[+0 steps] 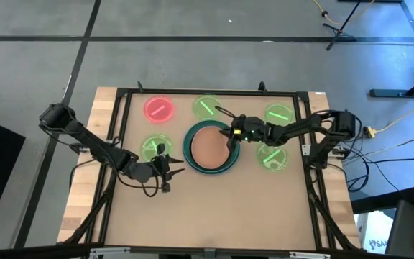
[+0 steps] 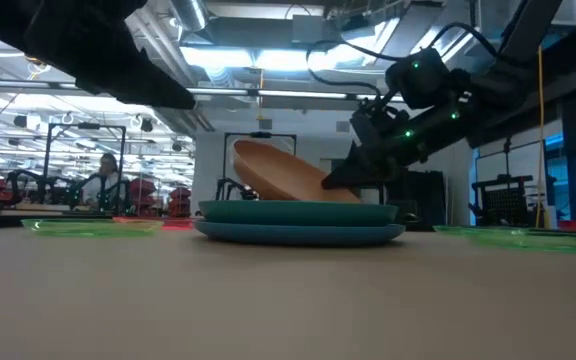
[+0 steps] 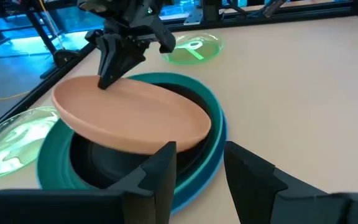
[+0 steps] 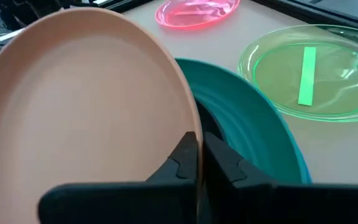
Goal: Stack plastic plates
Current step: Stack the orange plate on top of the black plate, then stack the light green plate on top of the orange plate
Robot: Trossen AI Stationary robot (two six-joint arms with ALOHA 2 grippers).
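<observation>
A peach plate [image 1: 208,149] is tilted over a stack of a black plate [image 3: 114,168] inside a teal plate [image 3: 51,158] on a blue plate [image 3: 221,134] at the table's middle. My right gripper [image 1: 230,135] is shut on the peach plate's right rim. My left gripper [image 1: 169,170] is open and hovers at the stack's near-left side, touching nothing. Small green plates lie flat at the left [image 1: 154,147], at the far side [image 1: 207,108] and at the right [image 1: 279,114], [image 1: 272,157]. A pink-red plate [image 1: 159,108] lies far left. My right gripper pinches the peach plate's rim [image 4: 188,124] on its right side, one finger above [image 3: 114,65] and one below. The fingers come slanting down from the table's right. The plate is tilted, its left end [image 2: 243,150] raised; whether its low edge touches the stack is hidden by the teal rim.
The stack [image 2: 298,220] sits mid-table inside a dark frame [image 1: 121,93] on the wooden top. Open tabletop lies toward the near edge [image 1: 207,216]. Cables and stands are off the table to the right. A person sits far off in the room [image 2: 103,175].
</observation>
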